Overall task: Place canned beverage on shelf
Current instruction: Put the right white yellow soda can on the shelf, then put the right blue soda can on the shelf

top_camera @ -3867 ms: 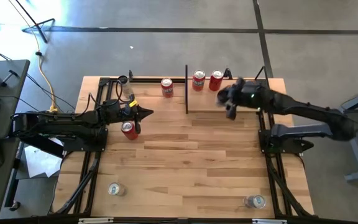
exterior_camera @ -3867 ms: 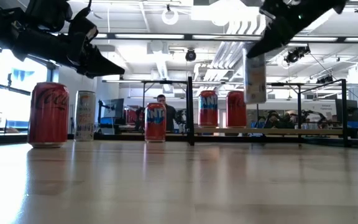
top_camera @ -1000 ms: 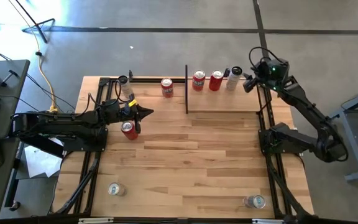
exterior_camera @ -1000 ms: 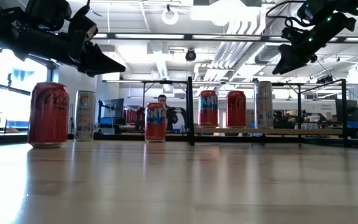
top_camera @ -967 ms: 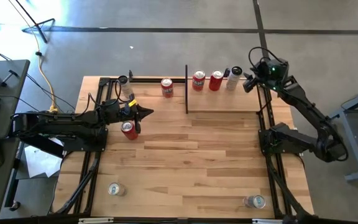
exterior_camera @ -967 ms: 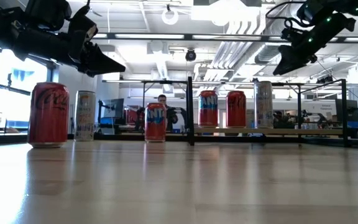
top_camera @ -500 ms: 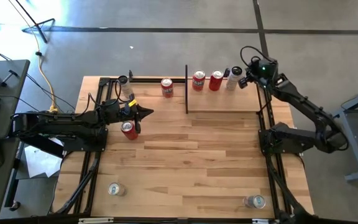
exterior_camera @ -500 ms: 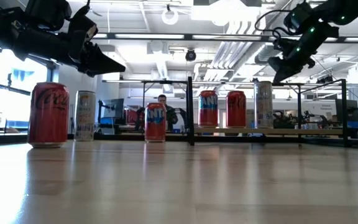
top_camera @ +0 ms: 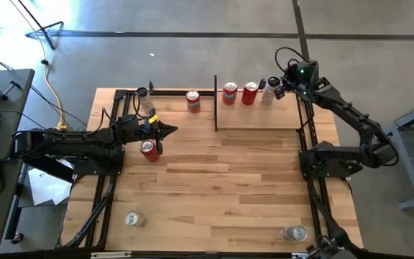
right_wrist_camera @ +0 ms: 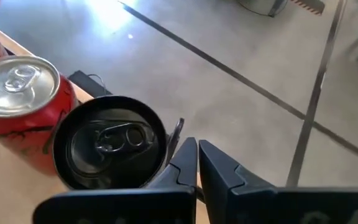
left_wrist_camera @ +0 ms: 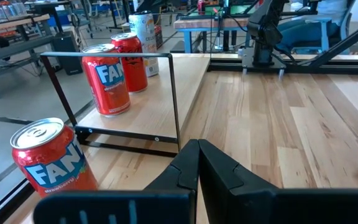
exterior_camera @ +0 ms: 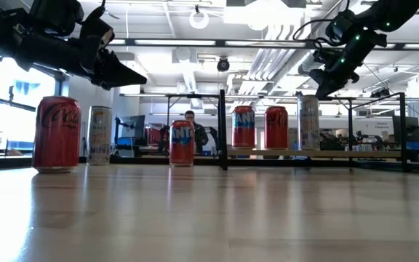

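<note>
Now the right gripper [top_camera: 278,85] has let go and pinched its empty fingers together, hovering just past the pale can [top_camera: 267,93] it carried in — that can stands on the shelf [top_camera: 264,119], at the far edge near the right corner, beside two red cans [top_camera: 239,93]. Delivery looks done. Its long axis runs straight up, dark lid [right_wrist_camera: 114,142] skyward. Over at the table's left side the left gripper [top_camera: 169,130] waits clenched on nothing — a red can [top_camera: 148,150] just beside it.
</note>
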Available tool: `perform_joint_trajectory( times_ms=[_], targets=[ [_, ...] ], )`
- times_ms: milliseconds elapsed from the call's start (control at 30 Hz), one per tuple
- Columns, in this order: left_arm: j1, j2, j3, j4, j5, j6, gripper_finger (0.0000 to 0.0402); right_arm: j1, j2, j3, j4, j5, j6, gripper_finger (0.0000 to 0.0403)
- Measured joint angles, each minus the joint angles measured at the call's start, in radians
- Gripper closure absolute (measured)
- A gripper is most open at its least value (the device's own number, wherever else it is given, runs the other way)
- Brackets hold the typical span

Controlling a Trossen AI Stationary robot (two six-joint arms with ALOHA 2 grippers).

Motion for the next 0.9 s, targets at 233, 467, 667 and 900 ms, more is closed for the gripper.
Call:
perform_joint_trajectory(
  times_ms=[233,467,667,900],
  targets=[
    [0.0,0.0,0.0,0.012,0.0,0.001,0.0401,0.046,-0.005,0.124,-0.151,0.001,-0.013,0.0403],
    [0.0,0.0,0.0,0.055,0.0,0.018,0.0401,0.261,-0.048,0.118,-0.205,0.105,0.022,0.0403],
    [0.0,0.0,0.001,0.072,0.0,-0.039,0.0401,0.55,-0.148,-0.026,-0.095,0.229,0.136,0.0403],
    [0.0,0.0,0.001,0.072,0.0,-0.043,0.0401,0.83,-0.181,-0.192,0.06,0.303,0.313,0.0403]
  ],
)
